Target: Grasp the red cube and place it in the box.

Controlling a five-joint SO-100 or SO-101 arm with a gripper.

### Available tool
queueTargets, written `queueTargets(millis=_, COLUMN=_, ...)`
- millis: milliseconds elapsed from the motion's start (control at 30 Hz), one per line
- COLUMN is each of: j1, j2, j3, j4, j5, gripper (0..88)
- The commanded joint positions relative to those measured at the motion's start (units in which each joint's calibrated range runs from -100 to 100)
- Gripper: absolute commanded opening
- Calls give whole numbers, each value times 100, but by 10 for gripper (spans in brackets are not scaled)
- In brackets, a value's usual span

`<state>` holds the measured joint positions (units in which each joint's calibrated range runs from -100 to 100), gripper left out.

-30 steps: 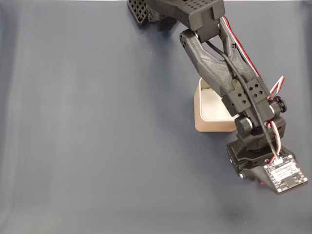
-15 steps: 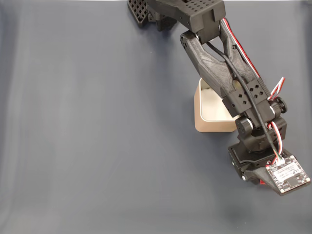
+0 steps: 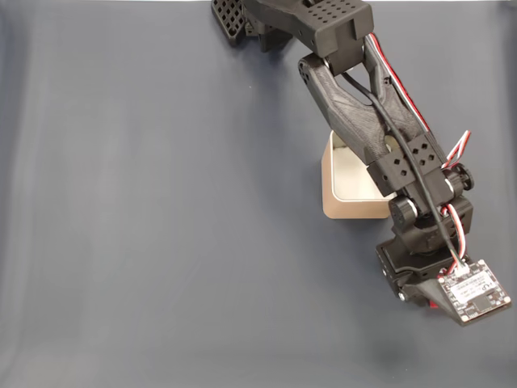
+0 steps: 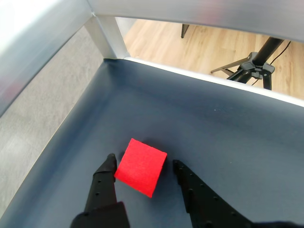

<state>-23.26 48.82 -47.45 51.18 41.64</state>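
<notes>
In the wrist view the red cube (image 4: 141, 166) lies on the dark mat between my two black fingers. My gripper (image 4: 143, 167) is open around it: the left fingertip (image 4: 109, 166) is at the cube's left corner, while the right fingertip (image 4: 178, 167) stands a little apart from it. In the fixed view the arm (image 3: 371, 121) reaches from the top down to the lower right, and its wrist (image 3: 428, 259) covers the fingers and the cube. The beige box (image 3: 349, 208) with a white inside sits just up and left of the wrist, partly under the arm.
A dark blue-grey mat (image 3: 161, 210) covers the table. In the wrist view a metal frame post (image 4: 107, 38) and rail (image 4: 199, 14) border the mat's far edge, with wooden floor and a tripod foot (image 4: 254, 66) beyond.
The wrist has shifted only slightly at the lower right of the fixed view, dipping a little lower. The box has not moved.
</notes>
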Motion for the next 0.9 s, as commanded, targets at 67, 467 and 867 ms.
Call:
queueTargets(millis=67, j1=100, j2=-161, j3=-342, j4=-34, j5=20, gripper=279)
queueTargets(millis=467, j1=108, j2=-222, j3=-342, j4=-9, j5=20, gripper=256)
queueTargets(millis=867, j1=79, j2=-273, j3=-260, j4=-9, j5=107, gripper=197)
